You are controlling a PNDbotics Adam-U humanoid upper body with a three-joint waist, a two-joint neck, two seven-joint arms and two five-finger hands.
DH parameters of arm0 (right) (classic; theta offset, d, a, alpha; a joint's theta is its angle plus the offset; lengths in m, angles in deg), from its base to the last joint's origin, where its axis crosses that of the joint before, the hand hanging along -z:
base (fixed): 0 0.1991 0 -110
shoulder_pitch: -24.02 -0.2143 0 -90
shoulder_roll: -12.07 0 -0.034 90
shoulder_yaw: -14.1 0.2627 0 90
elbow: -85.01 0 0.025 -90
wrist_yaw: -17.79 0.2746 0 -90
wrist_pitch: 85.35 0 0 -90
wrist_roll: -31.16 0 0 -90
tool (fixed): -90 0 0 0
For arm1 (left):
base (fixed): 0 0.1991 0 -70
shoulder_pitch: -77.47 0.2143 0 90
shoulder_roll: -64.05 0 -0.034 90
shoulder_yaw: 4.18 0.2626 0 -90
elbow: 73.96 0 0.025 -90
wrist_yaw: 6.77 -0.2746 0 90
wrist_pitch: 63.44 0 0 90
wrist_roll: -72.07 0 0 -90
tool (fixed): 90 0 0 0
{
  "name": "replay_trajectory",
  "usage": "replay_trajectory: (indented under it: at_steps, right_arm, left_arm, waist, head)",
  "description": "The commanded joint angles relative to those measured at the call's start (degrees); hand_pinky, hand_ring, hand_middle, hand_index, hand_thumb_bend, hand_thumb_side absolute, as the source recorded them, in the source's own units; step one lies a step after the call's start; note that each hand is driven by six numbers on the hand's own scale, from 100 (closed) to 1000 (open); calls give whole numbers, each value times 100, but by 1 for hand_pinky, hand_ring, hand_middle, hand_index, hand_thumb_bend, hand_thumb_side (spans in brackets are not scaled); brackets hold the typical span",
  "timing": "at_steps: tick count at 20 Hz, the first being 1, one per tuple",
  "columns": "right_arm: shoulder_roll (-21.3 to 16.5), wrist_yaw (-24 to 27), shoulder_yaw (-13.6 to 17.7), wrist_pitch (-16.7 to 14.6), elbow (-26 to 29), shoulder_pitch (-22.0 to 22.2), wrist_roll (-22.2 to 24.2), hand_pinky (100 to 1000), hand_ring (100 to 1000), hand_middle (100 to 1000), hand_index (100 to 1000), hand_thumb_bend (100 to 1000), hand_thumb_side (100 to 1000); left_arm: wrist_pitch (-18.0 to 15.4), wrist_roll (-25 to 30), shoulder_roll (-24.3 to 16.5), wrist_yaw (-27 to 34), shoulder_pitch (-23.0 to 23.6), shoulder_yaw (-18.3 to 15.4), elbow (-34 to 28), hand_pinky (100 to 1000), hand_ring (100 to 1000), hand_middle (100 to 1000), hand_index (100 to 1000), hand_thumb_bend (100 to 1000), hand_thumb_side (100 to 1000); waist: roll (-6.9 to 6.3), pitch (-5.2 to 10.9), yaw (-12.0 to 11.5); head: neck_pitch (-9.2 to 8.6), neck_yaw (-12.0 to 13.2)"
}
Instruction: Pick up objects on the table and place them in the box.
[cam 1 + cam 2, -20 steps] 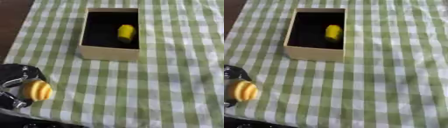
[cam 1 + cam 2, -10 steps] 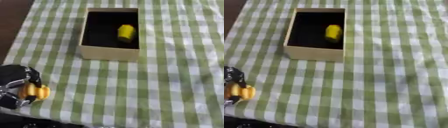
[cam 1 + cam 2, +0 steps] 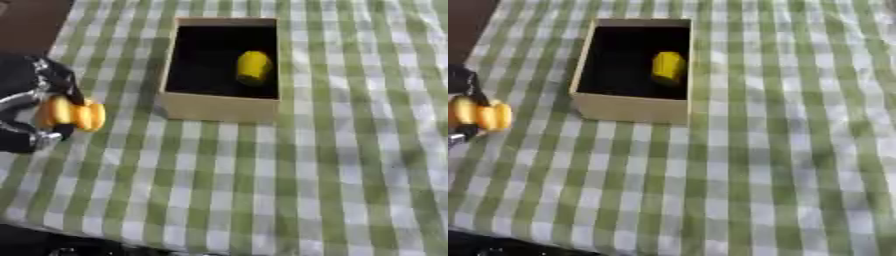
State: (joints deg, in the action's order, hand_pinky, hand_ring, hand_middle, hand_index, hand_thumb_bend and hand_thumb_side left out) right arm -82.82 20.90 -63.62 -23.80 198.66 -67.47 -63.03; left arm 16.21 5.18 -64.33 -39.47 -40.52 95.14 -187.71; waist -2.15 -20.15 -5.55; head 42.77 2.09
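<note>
Orange ridged object [image 3: 72,113] sits pinched in the left hand [image 3: 35,107], fingers curled round it, up off the cloth [image 3: 289,165] at the left edge. The box [image 3: 223,106] stands just to its right, apart, open-topped, a yellow piece [image 3: 254,67] inside near the right wall. Green-checked cloth lies between hand and box.

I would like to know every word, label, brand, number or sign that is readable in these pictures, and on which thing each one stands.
None: no text can be read.
Tan cardboard box: plain walls, no print showing.
Yellow object inside the box: no label showing.
Orange-yellow ridged object held in the left hand: no marking showing.
Green and white checked tablecloth: pattern only.
</note>
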Motion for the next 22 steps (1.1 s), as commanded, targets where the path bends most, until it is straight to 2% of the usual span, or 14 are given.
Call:
replay_trajectory:
  at_steps: [1,2,6,11,16,22]
  right_arm:
    - [-215,38,21,-51,95,-19,14,923,824,685,842,100,524]
    - [-227,46,19,-61,95,-18,16,922,823,685,842,100,524]
    - [-256,78,-2,-78,95,-19,35,922,824,685,842,100,524]
    - [-228,122,-23,-61,95,-28,65,923,824,685,842,100,524]
    - [-185,151,-26,-58,95,-25,93,924,824,684,843,100,516]
    - [-144,201,-51,-50,95,-76,137,925,824,684,843,100,524]
  left_arm:
    - [61,232,81,412,-723,162,-85,552,600,532,641,137,100]
    - [164,339,250,572,-1032,236,-85,549,591,528,637,100,100]
    - [619,806,991,998,-2050,548,-3,546,581,526,632,100,100]
    - [786,1090,2085,1060,-2995,890,753,546,575,525,632,100,100]
    - [652,1103,2836,722,-3336,1067,1599,546,572,526,633,100,100]
    - [461,1002,3360,290,-3408,1163,2531,556,583,536,644,100,100]
  waist:
    - [-6,149,7]
    - [-9,160,19]
    - [-13,184,48]
    - [11,202,96]
    - [35,180,138]
    - [59,148,211]
  head:
    - [29,4]
    - [37,7]
    - [61,15]
    - [45,26]
    - [0,-2]
    - [-13,-20]
